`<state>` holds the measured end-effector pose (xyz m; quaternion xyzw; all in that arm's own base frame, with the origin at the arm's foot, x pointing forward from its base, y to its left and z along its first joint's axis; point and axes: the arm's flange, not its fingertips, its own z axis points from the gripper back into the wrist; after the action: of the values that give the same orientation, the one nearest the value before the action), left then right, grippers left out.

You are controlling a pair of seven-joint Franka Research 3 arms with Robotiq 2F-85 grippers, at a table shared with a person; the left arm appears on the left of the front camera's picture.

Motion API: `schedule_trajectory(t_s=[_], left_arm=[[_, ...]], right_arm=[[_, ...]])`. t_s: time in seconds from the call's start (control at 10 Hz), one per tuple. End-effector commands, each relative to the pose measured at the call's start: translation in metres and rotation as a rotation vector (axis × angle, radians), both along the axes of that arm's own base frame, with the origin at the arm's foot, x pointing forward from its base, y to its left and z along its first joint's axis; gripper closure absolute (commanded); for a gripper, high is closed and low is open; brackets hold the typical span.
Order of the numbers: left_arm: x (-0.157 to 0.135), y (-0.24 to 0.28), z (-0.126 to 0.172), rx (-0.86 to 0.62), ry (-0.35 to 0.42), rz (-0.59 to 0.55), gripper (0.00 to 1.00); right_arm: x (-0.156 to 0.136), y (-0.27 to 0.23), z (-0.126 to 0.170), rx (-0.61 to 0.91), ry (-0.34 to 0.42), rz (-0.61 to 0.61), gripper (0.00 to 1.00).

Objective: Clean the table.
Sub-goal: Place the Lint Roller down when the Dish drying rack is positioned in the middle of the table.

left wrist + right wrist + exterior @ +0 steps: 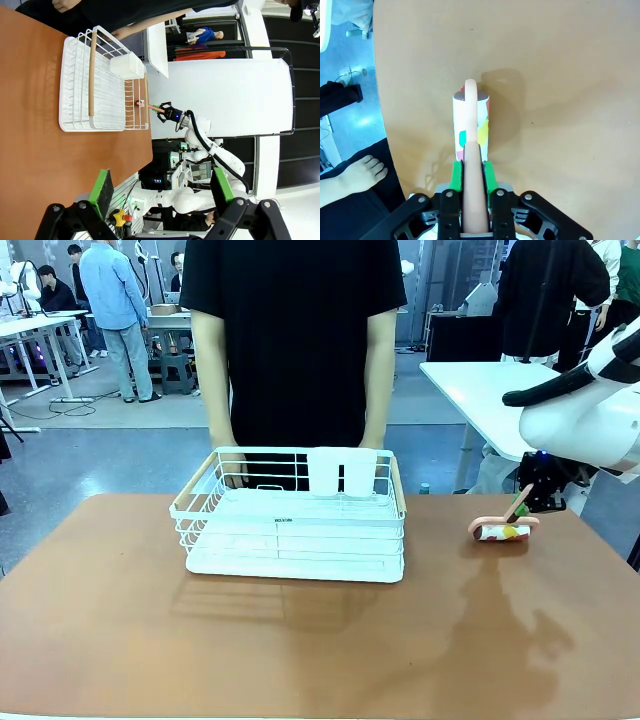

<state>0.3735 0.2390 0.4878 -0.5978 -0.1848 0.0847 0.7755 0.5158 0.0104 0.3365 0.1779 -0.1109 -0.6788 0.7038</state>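
A lint roller (pixel 503 531) with a pale pink handle and a colourful patterned roll rests on the reddish-brown table (pixel 300 640) at the right. My right gripper (pixel 522 502) holds its handle from above. In the right wrist view the green pads (pixel 456 175) lie against both sides of the handle, and the roll of the lint roller (pixel 470 125) touches the table (pixel 560 100). The left wrist view shows my left gripper (pixel 162 190) open and holding nothing, off the table's (pixel 30 125) edge; farther off it shows the right gripper (pixel 162 111) on the lint roller (pixel 141 103).
A white wire rack (pixel 295 515) with wooden handles stands at the middle back of the table. A person in a black shirt stands behind it, with a hand (pixel 232 470) at its far rim. A white table (pixel 480 390) stands beyond at the right.
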Motion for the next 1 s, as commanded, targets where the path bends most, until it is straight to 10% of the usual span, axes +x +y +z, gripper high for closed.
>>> schedule_trajectory(t_s=[0.0,0.2,0.9], left_arm=[[-0.003,0.002,0.001,-0.012,-0.014,-0.005,0.00],[-0.003,0.002,0.001,-0.012,-0.014,-0.005,0.00],[-0.003,0.002,0.001,-0.012,-0.014,-0.005,0.00]], right_arm=[[0.004,0.005,0.008,-0.009,-0.001,0.015,0.48],[0.001,0.005,0.011,-0.017,0.006,0.012,0.02],[-0.057,0.007,0.086,-0.070,-0.008,0.038,0.00]])
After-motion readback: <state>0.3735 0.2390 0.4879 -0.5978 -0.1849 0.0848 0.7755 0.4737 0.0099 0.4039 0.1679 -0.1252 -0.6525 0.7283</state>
